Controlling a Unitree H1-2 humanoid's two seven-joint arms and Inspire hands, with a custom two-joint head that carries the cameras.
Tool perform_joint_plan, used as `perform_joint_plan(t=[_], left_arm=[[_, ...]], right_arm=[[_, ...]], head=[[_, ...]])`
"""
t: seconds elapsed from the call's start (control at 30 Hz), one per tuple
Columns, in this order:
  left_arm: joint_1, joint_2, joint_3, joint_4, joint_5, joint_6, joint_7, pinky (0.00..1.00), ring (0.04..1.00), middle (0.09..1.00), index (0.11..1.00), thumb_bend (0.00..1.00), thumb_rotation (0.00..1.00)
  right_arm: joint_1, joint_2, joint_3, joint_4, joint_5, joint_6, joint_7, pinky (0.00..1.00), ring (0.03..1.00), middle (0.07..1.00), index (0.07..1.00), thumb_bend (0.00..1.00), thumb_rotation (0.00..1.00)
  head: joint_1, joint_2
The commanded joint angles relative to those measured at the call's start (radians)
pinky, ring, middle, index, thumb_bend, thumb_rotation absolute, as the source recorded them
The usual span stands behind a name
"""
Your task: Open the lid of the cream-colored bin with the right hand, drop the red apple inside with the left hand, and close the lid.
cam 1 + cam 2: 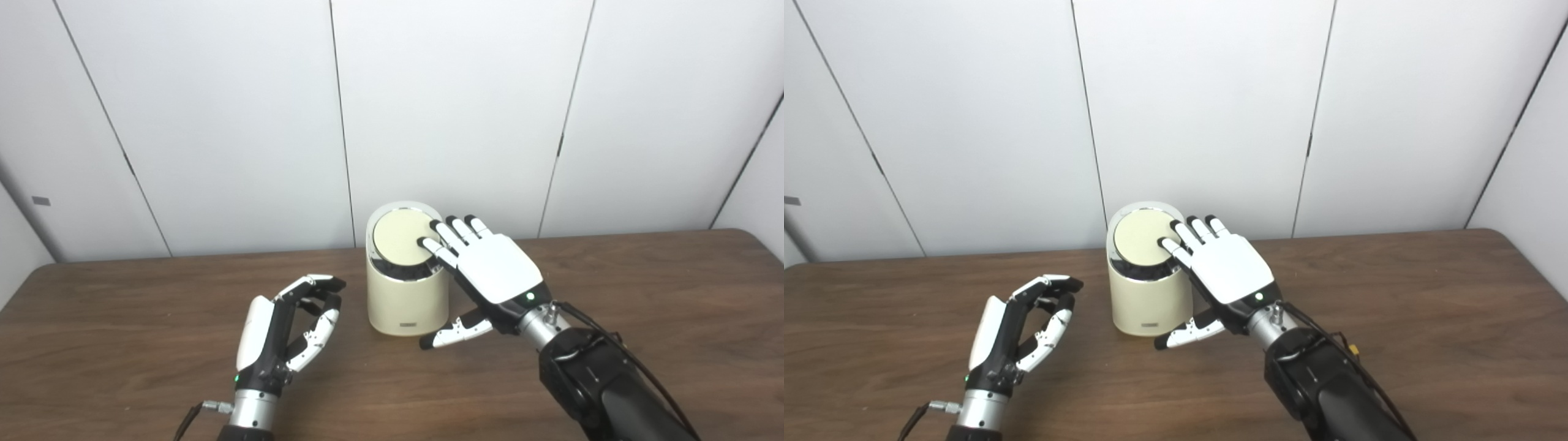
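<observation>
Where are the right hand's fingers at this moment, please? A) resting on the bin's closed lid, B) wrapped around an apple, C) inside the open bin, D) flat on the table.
A: the right hand is spread with its fingertips on the closed lid of the bin.

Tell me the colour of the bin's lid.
Cream lid, ringed by a shiny silver rim; clearest in the left eye view.

White-shelled left hand (278, 331) and right hand (490, 272), black fingertips, green lights, silver wrists.
</observation>
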Motion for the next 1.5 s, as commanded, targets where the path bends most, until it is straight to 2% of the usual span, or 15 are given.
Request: perform_joint_plan(t=[0.0,0.13,0.3,0.77,1.47], left_arm=[[-0.039,0.0,-0.001,-0.021,0.002,-0.032,0.024,0.54,0.641,0.671,0.663,0.29,0.64],[-0.037,-0.001,-0.003,-0.025,-0.002,-0.023,0.019,0.54,0.641,0.673,0.666,0.3,0.66],[-0.037,-0.002,-0.002,-0.025,-0.001,-0.022,0.022,0.53,0.64,0.672,0.665,0.29,0.62],[-0.033,0.0,-0.005,-0.032,0.002,-0.008,0.015,0.54,0.645,0.676,0.671,0.32,0.67],[-0.036,0.001,-0.007,-0.024,0.006,-0.015,0.021,0.54,0.647,0.677,0.668,0.31,0.65]], right_arm=[[-0.013,-0.013,0.013,0.012,0.003,-0.018,0.032,1.0,1.0,1.0,0.869,0.93,0.84],[-0.016,-0.014,0.02,0.014,-0.001,-0.021,0.023,1.0,1.0,1.0,0.865,0.93,0.83],[-0.02,-0.014,0.025,0.013,-0.007,-0.018,0.026,1.0,1.0,1.0,0.859,0.92,0.83],[-0.025,-0.018,0.028,0.002,-0.026,-0.018,0.024,1.0,1.0,1.0,0.84,0.93,0.83],[-0.03,-0.011,0.03,-0.001,-0.032,-0.018,0.023,1.0,1.0,1.0,0.846,0.93,0.85]], head=[[0.0,0.0],[0.0,-0.001],[-0.001,-0.002],[-0.004,-0.002],[-0.008,-0.003]])
